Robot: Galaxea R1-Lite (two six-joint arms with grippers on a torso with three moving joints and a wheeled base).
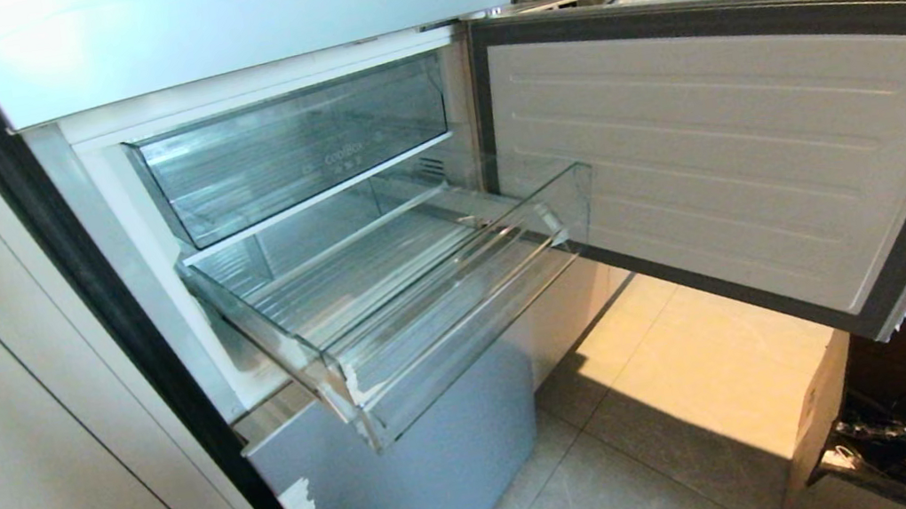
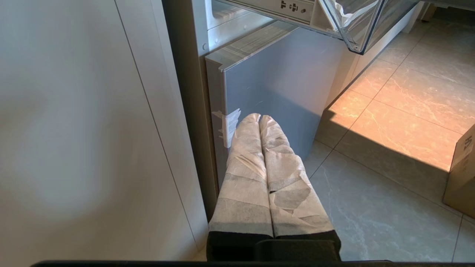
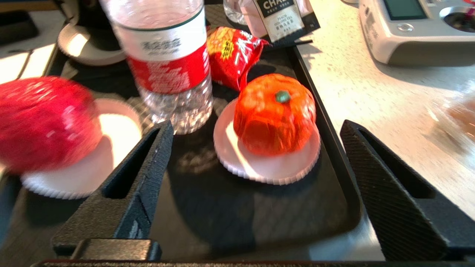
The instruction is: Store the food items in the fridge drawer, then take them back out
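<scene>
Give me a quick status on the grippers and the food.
Right gripper open over the black tray, holding nothing. Left gripper shut, parked low by the fridge. Fridge drawer out, empty; orange fruit and red fruit on tray. Bottle close by.

Bright sunlight, hard shadows, right-wrist motion blur.

Fridge drawer (image 1: 414,296): clear plastic, ribbed floor, thick front lip, pulled out, nothing inside. Red fruit (image 3: 44,122) on white paper cup, at 9 o'clock of orange-red fruit (image 3: 274,113), green stem spot up, on own white cup; apart, both on black tray (image 3: 334,155).
</scene>
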